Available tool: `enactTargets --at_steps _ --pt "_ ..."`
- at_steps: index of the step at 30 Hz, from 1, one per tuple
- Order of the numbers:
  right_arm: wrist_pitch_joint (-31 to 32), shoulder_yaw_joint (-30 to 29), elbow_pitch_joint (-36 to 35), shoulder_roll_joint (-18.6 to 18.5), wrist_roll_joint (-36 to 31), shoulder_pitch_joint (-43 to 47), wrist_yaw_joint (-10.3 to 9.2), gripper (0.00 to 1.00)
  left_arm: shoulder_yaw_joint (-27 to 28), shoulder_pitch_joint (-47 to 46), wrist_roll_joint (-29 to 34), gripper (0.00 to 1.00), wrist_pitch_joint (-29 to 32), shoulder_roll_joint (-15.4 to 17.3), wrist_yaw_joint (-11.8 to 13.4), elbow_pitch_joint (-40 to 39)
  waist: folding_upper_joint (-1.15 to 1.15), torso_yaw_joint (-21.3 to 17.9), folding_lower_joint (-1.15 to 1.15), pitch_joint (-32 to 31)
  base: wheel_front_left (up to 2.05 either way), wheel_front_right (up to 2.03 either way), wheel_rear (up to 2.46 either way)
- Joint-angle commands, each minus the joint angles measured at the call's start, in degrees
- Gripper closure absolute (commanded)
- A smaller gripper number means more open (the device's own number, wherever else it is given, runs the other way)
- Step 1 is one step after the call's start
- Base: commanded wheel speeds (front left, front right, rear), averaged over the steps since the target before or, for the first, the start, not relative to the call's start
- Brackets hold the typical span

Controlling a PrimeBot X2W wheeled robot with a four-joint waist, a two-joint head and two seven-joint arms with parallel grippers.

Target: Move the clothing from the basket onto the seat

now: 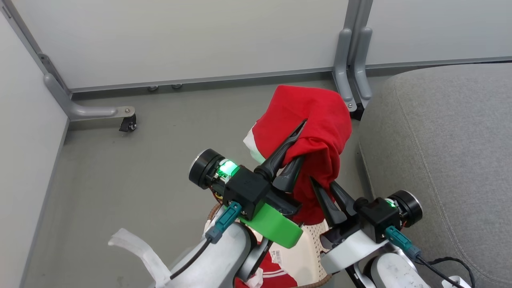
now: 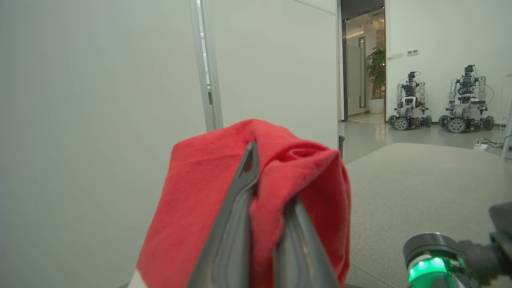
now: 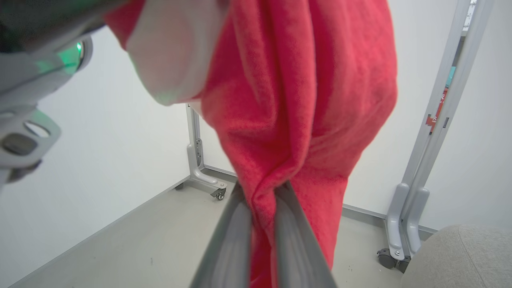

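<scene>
A red piece of the clothing (image 1: 316, 116) with white trim hangs in the air above the basket (image 1: 306, 252), just left of the grey seat (image 1: 440, 152). My left gripper (image 1: 302, 140) is shut on its upper fold, and the fabric drapes over the fingers (image 2: 240, 208). Lower down, my right gripper (image 1: 322, 183) is shut on a bunched part of the same garment (image 3: 296, 100). A second red piece with white stripes (image 1: 274, 274) lies in the cream perforated basket, mostly hidden behind my arms. The seat's top (image 2: 420, 180) lies to the right of the held cloth (image 2: 200, 192).
White partition panels on grey castor feet (image 1: 128, 122) wall in the grey floor (image 1: 140, 180) on the left and far side. A partition post (image 1: 354, 60) stands at the seat's far corner. Through a doorway, two parked robots (image 2: 440, 100) stand by a distant wall.
</scene>
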Motion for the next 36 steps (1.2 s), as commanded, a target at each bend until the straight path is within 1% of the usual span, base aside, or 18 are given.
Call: enactTargets --at_steps 1,10,14,15,16,26,31,36 --pt "-0.2 0.0 -0.3 0.0 0.3 0.4 -0.02 1.0 0.1 -0.8 -0.1 1.0 -0.1 0.2 0.2 0.0 0.0 0.0 0.0 0.0 0.0 0.0 0.0" --pt "-0.2 0.2 -0.4 0.0 0.5 0.1 -0.02 1.0 0.0 -0.9 -0.2 1.0 -0.2 0.1 0.2 0.1 0.0 0.2 0.0 -0.2 0.0 0.0 0.0" --pt "-0.2 0.1 -0.5 0.0 0.5 0.0 -0.01 1.0 -0.1 -1.0 0.0 1.0 -0.2 0.3 0.6 0.2 0.0 0.3 0.0 -0.3 0.0 0.0 0.0" --pt "-0.2 0.1 -0.6 0.0 0.5 0.0 -0.01 1.0 0.0 -1.0 0.1 0.67 -0.2 0.3 0.7 0.3 0.0 0.3 0.0 -0.3 0.0 0.0 0.0" --pt "-0.2 0.0 -0.8 0.0 0.5 0.0 -0.02 1.0 0.1 -1.0 0.3 0.0 -0.2 0.3 0.9 0.3 0.0 0.3 0.0 -0.3 0.0 0.0 0.0" --pt "-0.2 -1.7 -3.2 0.1 0.0 0.9 -0.01 1.0 0.8 0.7 1.0 0.0 -0.1 1.3 1.5 0.2 0.0 1.0 0.0 -0.6 0.0 0.0 0.0" --pt "-0.2 -2.7 -3.8 -0.3 -0.1 1.2 -0.02 1.0 1.8 3.8 1.1 0.0 -0.1 3.6 2.1 0.1 0.0 1.6 0.0 -0.8 0.0 0.0 0.0" --pt "-0.2 -3.9 -4.4 -0.9 -0.4 1.7 -0.02 1.0 2.5 6.9 2.1 0.0 -0.1 6.9 1.7 0.6 0.0 2.1 0.0 -0.7 0.0 0.0 0.0"
